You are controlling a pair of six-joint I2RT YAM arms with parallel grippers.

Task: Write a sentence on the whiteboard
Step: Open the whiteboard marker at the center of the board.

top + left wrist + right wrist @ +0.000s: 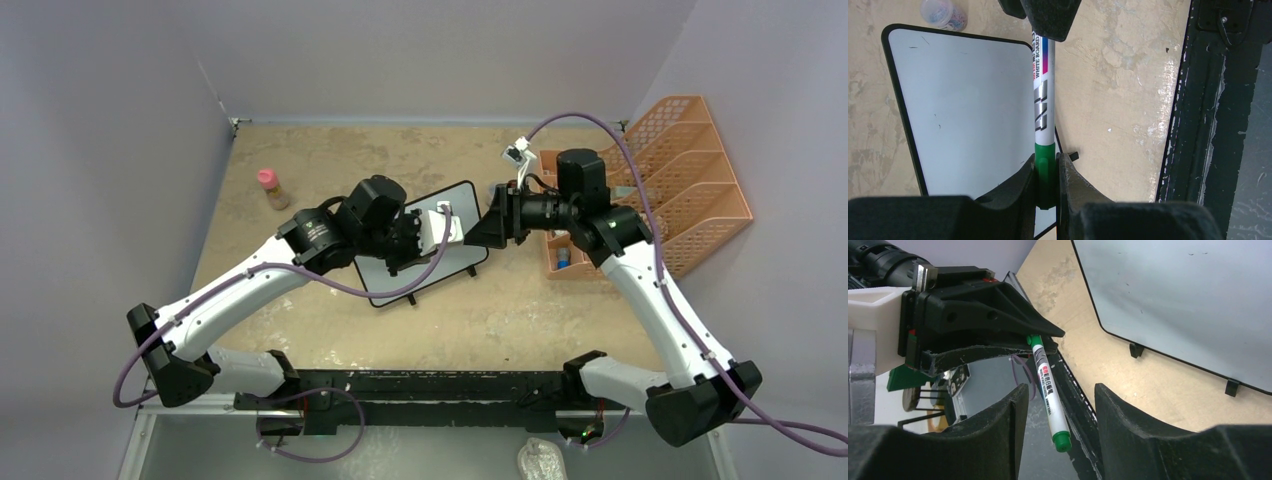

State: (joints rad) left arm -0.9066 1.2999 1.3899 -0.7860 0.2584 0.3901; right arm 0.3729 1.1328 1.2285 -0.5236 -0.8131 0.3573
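So, my left pincer (1046, 161) is clamped tight on one green end of a whiteboard marker (1042, 107), with the white barrel sticking straight out past the fingertips. My right pincer (1060, 390) faces it from the other side with its jaws spread. The marker's other green end sits in the gap between them with space on both sides in the right wrist view, so no grip there. In the left wrist view the far end of the barrel disappears under one of the right pincer's black fingers (1048, 20), and I can't tell from that angle if they touch. The whiteboard (400, 288) lies flat on the tan table (300, 160), roughly mid-table and turned at an angle. Both pincers meet above its right end in the top view. Its face is white with just a few tiny dark specks, and two small black feet (1135, 350) poke out along one long edge. An orange file rack (690, 190) sits at the far right, a little pink-capped bottle (270, 188) is off to the far left, and a clear jar of coloured clips (943, 12) is just past a board corner.
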